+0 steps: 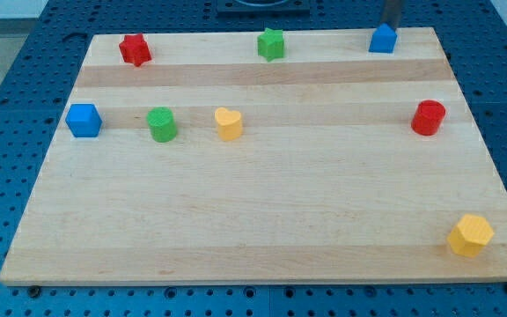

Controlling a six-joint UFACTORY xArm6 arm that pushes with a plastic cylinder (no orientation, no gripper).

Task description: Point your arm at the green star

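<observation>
So the rod (392,12) comes in from the view's top, near the right corner, and most of it is cut off by the frame edge. Only a short dark stub shows. Its tip (391,27) seems to end right behind the blue block (383,40), which looks like a little house or pentagon shape, so whether the tip touches that block or just sits behind it is hard to tell. There are no fingers here, just a plain rod end holding nothing.

The green star (271,43) is well off to the view's left of the tip, on the same top strip of the wooden board (262,220), with bare wood between them. Further left from the tip along that strip is a red star-ish block (135,49).

Below and left of the tip, in a row: a yellow heart (228,123), a green cylinder (161,124), a blue cube (84,120). Below and slightly right of the tip is a red cylinder (429,117), and far down toward the view's bottom right sits a yellow hexagon-like block (471,235).

The board rests on a blue pegboard table (7,132).
</observation>
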